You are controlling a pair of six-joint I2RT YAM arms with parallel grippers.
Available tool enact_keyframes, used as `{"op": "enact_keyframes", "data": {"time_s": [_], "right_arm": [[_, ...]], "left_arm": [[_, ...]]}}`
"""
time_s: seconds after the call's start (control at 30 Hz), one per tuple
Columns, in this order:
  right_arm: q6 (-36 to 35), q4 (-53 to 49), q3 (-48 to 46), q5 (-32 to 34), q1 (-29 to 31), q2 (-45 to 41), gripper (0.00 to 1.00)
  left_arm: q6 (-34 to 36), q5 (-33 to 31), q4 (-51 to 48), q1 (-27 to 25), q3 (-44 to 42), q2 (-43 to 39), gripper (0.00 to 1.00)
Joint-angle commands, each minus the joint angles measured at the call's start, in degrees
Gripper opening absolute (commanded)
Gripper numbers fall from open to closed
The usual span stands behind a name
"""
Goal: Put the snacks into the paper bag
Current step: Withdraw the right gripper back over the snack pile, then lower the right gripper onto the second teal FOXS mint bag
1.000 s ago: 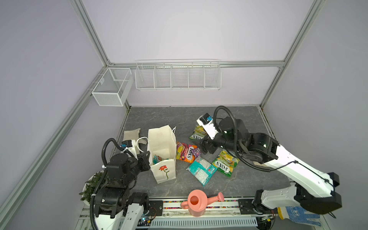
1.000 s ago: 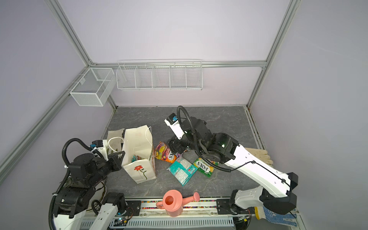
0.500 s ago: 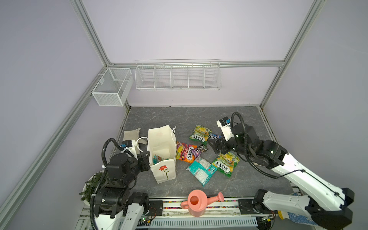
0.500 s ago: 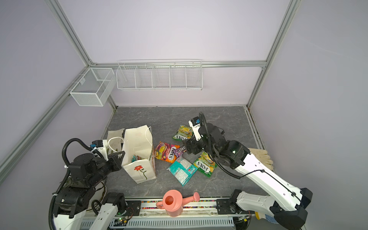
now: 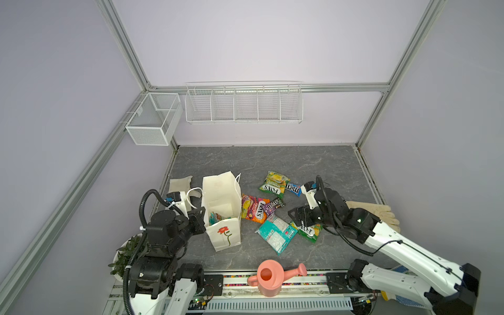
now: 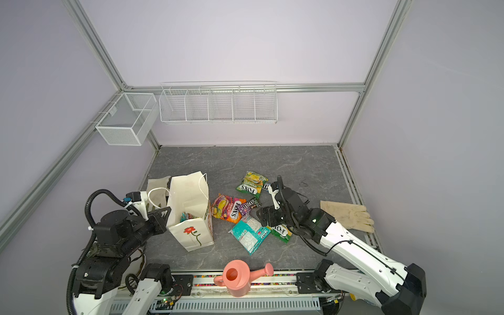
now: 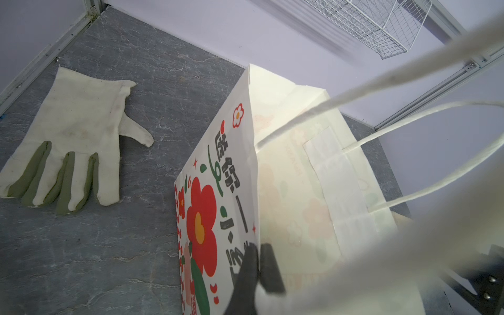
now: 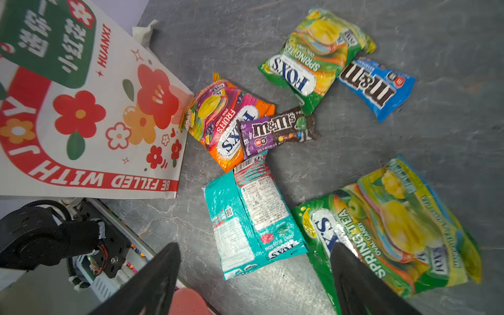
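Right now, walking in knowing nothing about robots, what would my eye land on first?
Probably the bright snack packets scattered on the grey table, beside the tall flowered paper bag standing open. The left tool pinches the bag's rim, while the right tool hangs open above a teal pack and a green FOX'S bag. A pink watering can sits at the front edge.

We see glossy, crinkled plastic film on the snacks [image 8: 253, 218], smooth matt paper on the paper bag [image 5: 222, 191], a matt grey stone-look surface [image 5: 272, 161], a cloth glove [image 7: 71, 131], and white metal wire baskets [image 5: 242, 105].
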Motion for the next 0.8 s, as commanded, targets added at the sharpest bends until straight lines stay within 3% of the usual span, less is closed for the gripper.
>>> {"op": "enact_keyframes", "data": {"time_s": [0.0,0.77], "right_arm": [[4.7,4.3,-2.7,-3.1,-0.4,0.4,0.89],[12.3,10.5,-12.6,-5.8,-1.1,2.6,0.85]], "left_arm": [[0.3,-0.7,-0.2,-0.3,-0.4,-0.6,0.00],[0.1,-1.2,-0.2,-0.7,-0.5,-0.5,0.00]]}}
